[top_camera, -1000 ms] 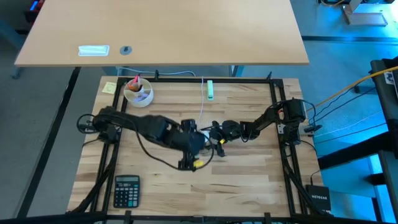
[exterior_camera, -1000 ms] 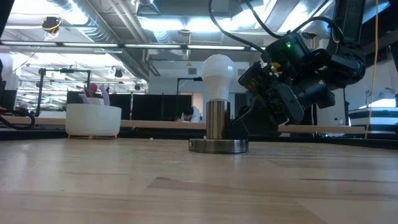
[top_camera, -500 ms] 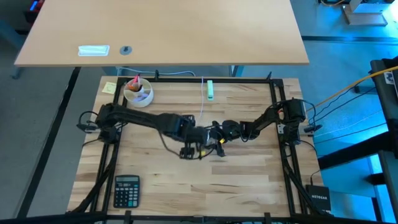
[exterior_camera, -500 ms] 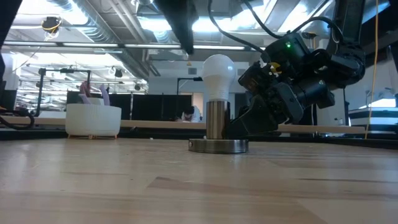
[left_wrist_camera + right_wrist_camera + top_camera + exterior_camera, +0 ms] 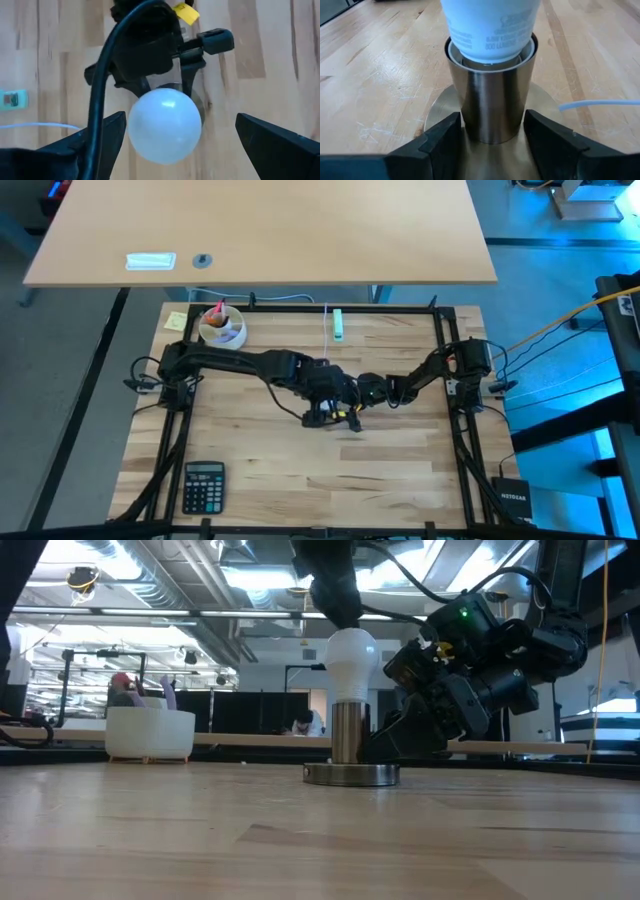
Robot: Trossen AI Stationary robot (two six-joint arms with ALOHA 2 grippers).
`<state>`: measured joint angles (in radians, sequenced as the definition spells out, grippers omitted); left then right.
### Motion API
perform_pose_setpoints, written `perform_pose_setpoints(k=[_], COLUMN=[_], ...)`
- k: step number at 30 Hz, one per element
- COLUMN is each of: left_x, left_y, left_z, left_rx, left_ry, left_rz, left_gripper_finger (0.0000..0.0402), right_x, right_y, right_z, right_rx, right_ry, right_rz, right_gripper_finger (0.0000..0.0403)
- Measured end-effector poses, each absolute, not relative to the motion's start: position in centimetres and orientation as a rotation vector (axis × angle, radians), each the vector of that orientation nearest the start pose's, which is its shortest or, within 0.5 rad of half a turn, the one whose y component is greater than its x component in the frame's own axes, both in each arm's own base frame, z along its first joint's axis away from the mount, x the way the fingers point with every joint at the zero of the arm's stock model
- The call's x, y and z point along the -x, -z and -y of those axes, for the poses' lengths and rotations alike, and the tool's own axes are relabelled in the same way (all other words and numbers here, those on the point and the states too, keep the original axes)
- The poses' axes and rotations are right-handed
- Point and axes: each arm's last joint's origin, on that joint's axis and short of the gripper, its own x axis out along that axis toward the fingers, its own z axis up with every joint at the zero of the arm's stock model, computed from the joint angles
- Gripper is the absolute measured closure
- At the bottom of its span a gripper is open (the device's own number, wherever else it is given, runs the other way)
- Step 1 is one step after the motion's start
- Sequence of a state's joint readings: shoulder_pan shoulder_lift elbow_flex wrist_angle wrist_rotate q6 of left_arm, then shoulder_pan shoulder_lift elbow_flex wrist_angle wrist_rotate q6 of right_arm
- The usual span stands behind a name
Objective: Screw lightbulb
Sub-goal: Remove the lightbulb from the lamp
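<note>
The white lightbulb stands upright with its screw base in a metal socket tube on a round base disc at mid-table. My left gripper is open right above the bulb, pointing down, one finger on either side and clear of it; in the low view its dark finger hangs over the bulb's head. My right gripper is shut on the socket tube from the table's right. In the high view the left gripper hides the bulb. My right gripper pinches the socket tube's lower part, just above the base disc, between its two fingers. The fingers come in slanting down from the table's right side. The socket stands upright with its disc on the table.
A thin white cord runs from the socket past a green thing to the far edge. A white bowl with small things stands at the far left, and a calculator lies near left.
My left gripper has swung from the near side of the socket toward the table's right and far edge, coming over the bulb, and has come down toward its head. The bulb, the socket and my right gripper have kept still.
</note>
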<state>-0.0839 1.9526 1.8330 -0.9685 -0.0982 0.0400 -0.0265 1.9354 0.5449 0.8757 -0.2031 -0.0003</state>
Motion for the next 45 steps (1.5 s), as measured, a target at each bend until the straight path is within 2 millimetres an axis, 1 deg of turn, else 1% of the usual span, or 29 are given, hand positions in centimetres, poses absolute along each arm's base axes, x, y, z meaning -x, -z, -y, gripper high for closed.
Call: perform_pose_setpoints(k=[4, 7, 11, 14, 18, 22, 24, 28, 30, 32, 35, 38, 41, 45], left_x=[-41.3, -41.4, -41.7, -41.8, -42.1, -42.1, -42.1, -42.1, -42.1, -42.1, -42.0, -42.4, -42.8, -42.9], left_y=[-28.3, -27.5, -27.3, -26.9, -25.8, -26.1, -26.1, -26.1, -26.1, -26.1, -26.1, -26.2, -26.3, -26.3], left_z=[3.6, 3.7, 3.7, 3.4, 3.1, 3.2, 3.2, 3.1, 3.1, 3.1, 3.1, 3.3, 4.1, 4.1], left_rx=[-0.210, -0.246, -0.246, -0.256, -0.239, -0.187, -0.142, 0.004, 0.109, 0.255, 0.465, 0.594, 0.618, 0.596], left_ry=[0.059, 0.061, 0.052, 0.053, 0.040, 0.005, -0.027, -0.124, -0.196, -0.313, -0.491, -0.570, -0.558, -0.543], left_rz=[-1.084, -1.079, -1.066, -1.088, -1.125, -1.105, -1.103, -1.096, -1.087, -1.065, -1.010, -0.935, -0.875, -0.882], left_gripper_finger=[0.0037, 0.0036, 0.0034, 0.0034, 0.0035, 0.0060, 0.0081, 0.0127, 0.0143, 0.0151, 0.0147, 0.0130, 0.0112, 0.0087], right_x=[-30.1, -30.1, -30.1, -30.1, -30.1, -30.1, -30.1, -30.1, -30.1, -30.1, -30.1, -30.0, -30.1, -30.1], right_y=[-7.3, -7.3, -7.3, -7.3, -7.3, -7.3, -7.3, -7.3, -7.3, -7.2, -7.2, -7.2, -7.3, -7.3], right_z=[0.2, 0.2, 0.2, 0.2, 0.2, 0.2, 0.2, 0.2, 0.2, 0.2, 0.2, 0.2, 0.2, 0.2], right_rx=[-0.058, -0.059, -0.060, -0.061, -0.061, -0.061, -0.061, -0.061, -0.061, -0.061, -0.062, -0.063, -0.054, -0.059], right_ry=[-0.173, -0.173, -0.173, -0.173, -0.173, -0.172, -0.172, -0.172, -0.172, -0.171, -0.169, -0.173, -0.173, -0.172], right_rz=[-0.511, -0.512, -0.513, -0.513, -0.513, -0.513, -0.513, -0.513, -0.513, -0.513, -0.517, -0.521, -0.514, -0.514], right_gripper_finger=[0.0176, 0.0176, 0.0176, 0.0176, 0.0176, 0.0176, 0.0176, 0.0176, 0.0176, 0.0176, 0.0176, 0.0176, 0.0176, 0.0176])
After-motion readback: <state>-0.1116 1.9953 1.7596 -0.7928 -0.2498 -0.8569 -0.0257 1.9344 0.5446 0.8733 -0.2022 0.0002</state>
